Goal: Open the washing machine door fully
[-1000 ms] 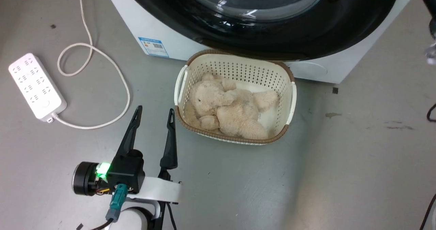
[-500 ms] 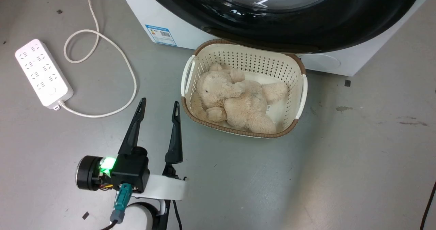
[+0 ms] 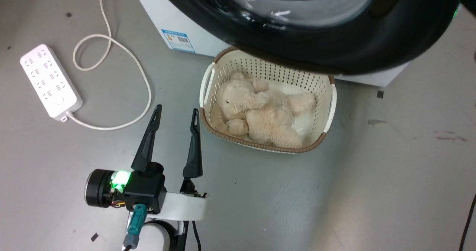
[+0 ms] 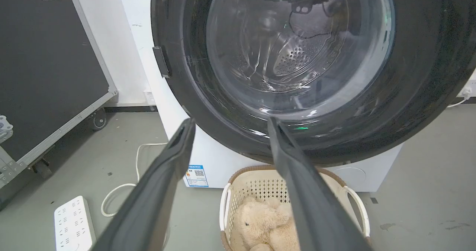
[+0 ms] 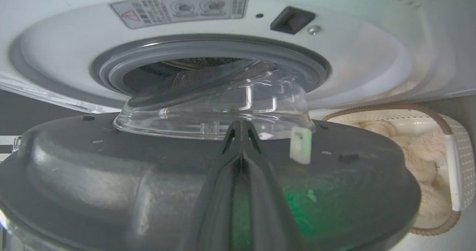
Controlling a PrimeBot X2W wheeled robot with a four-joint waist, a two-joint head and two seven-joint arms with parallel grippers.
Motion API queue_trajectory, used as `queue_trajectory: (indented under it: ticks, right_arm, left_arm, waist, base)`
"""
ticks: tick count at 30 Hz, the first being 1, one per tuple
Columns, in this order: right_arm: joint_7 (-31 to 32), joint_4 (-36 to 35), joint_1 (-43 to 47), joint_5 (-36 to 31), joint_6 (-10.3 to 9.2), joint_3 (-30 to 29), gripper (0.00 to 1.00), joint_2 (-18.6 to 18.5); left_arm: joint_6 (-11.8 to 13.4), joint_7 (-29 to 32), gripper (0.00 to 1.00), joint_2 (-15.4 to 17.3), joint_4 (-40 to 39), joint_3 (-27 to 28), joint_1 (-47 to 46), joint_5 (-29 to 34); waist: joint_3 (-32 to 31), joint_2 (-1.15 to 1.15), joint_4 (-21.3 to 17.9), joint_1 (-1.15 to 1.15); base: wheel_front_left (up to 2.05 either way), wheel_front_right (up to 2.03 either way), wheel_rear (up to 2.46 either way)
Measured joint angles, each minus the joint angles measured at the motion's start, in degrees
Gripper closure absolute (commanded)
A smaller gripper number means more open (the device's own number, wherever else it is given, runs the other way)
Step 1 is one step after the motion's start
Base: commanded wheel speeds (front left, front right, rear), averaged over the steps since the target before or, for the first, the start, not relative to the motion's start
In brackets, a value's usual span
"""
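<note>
The only writing you have is a blue sticker (image 3: 178, 41) with a QR code low on the washing machine (image 3: 156, 9) and, in the right wrist view, a warning label (image 5: 178, 8) with a red triangle above the drum opening; the print on both is too small to read. The washing machine door (image 3: 372, 46) stands partly open, its black rim hanging over the far edge of the basket (image 3: 208, 83) that holds a teddy bear (image 3: 260, 113). Your right gripper (image 5: 240, 124) has its fingers pressed together, lying on the door's inner face just below the glass bowl (image 5: 208, 109). Your left gripper (image 3: 177, 108) is spread wide above the floor, near the basket and apart from it. Since half a second ago the door has swung further out: its rim covers more of the basket's back edge and now hides the round white cap on the machine's lower front, while the left gripper has barely shifted.
</note>
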Motion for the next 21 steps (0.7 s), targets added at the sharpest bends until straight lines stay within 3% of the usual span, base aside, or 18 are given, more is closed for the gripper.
queue_trajectory:
  ticks: [7,8,13,18,21]
  right_arm:
    - [5.60,-4.00,8.73,4.57,0.01,-1.33,1.00,3.96]
    - [7.46,-6.77,13.29,5.53,0.01,-1.51,1.00,6.79]
    - [10.54,-12.56,21.73,5.77,0.01,-1.05,1.00,11.28]
    - [14.03,-17.02,30.37,6.81,0.01,1.97,1.00,12.43]
    - [14.64,-17.51,34.17,13.24,0.01,7.58,1.00,12.27]
  left_arm:
    - [-0.01,-0.73,0.00,1.00,2.37,-0.36,1.21,-0.98]
    - [-0.74,-1.01,0.00,1.12,3.87,-0.43,2.71,-2.03]
    - [-1.52,-1.00,0.00,1.29,5.43,-0.46,5.25,-2.63]
    - [-2.04,-1.01,0.00,1.20,6.05,-0.56,7.27,-3.05]
    - [-2.63,-1.01,0.00,1.13,6.14,-0.74,8.41,-3.16]
  waist:
    - [-4.17,0.00,-0.18,0.00]
    - [-6.69,0.00,-0.37,0.00]
    - [-10.98,0.00,-0.79,-0.01]
    - [-14.90,0.00,-0.66,-0.01]
    - [-16.68,0.00,-0.28,-0.02]
  base:
    - [0.00,0.00,0.00]
    - [0.00,0.00,0.00]
    - [0.00,0.00,0.00]
    - [0.00,0.00,0.00]
    - [0.00,0.00,0.00]
